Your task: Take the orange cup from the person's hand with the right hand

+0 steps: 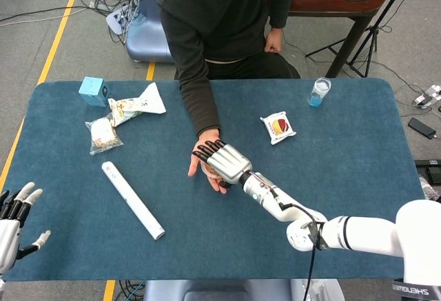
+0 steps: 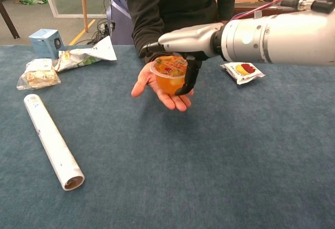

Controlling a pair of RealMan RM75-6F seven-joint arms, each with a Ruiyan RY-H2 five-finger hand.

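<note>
The orange cup [image 2: 169,74], clear plastic with a printed lid, sits on the person's upturned palm [image 2: 157,94] over the middle of the table. My right hand [image 2: 187,39] lies flat across the top of the cup, fingers stretched toward the person and thumb hanging down against the cup's right side. The fingers are not wrapped around it. From the head view my right hand [image 1: 226,161] covers nearly all of the cup [image 1: 209,169]. My left hand [image 1: 14,215] hovers over the table's near left corner, fingers spread and holding nothing.
A white paper roll [image 2: 51,141] lies at the front left. Snack bags [image 1: 120,113] and a blue box [image 1: 92,91] sit at the far left. A red-and-yellow packet [image 1: 278,127] and a water bottle [image 1: 319,91] stand at the far right. The person stands at the far edge.
</note>
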